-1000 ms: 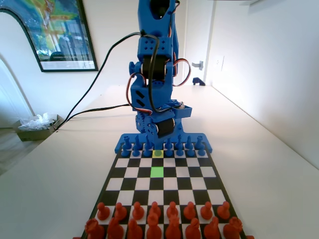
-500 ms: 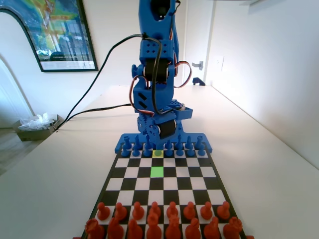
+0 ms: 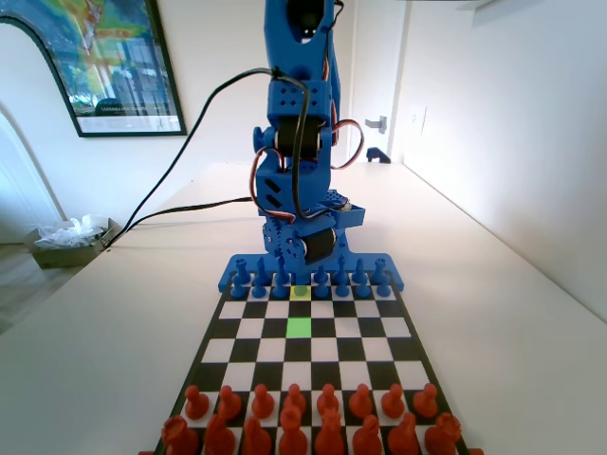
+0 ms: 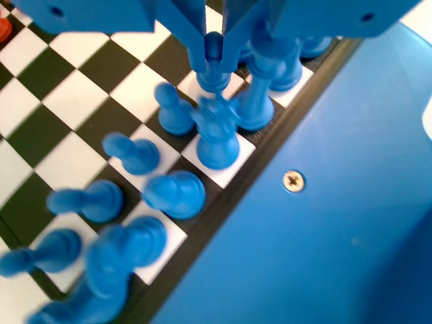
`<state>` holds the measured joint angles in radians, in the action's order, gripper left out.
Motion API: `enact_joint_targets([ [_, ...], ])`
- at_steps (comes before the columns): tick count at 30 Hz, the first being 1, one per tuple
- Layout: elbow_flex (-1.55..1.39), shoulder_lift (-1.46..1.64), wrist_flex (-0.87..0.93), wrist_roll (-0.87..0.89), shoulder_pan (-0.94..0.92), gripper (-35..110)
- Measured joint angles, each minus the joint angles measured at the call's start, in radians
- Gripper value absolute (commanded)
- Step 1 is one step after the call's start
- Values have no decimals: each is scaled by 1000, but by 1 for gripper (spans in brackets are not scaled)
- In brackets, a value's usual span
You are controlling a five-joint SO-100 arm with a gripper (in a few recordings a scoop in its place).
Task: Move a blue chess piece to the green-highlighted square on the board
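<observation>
From the wrist view I see the blue chess piece (image 4: 213, 64), a small pawn with a ball head, standing on a white square in the pawn row, and the tool (image 4: 214, 48) has its two jaws pinched on that head. In the fixed view the same pawn (image 3: 301, 281) sits on the pale yellow square (image 3: 301, 293) at the far end, with the blue arm (image 3: 299, 142) bent low over it. That view also gives me the green-highlighted square (image 3: 299, 327), bare, two rows nearer the camera in the same file. The board (image 3: 248, 329) is flat, glossy black-and-white chequer with a blue rim at its far end. Taller blue back-row pieces (image 4: 217, 138) stand beside the pawn, smooth plastic with flared bases. Red pawns (image 3: 294, 398) line the near end. The surface (image 3: 114, 322) is plain white.
</observation>
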<state>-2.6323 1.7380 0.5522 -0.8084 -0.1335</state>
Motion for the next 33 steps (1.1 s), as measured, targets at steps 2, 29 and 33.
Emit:
enact_joint_targets([
  [2,32,0,32,6,0,1],
  [29,471,-319,181,35,18,1],
  [33,472,-333,149,26,18,1],
])
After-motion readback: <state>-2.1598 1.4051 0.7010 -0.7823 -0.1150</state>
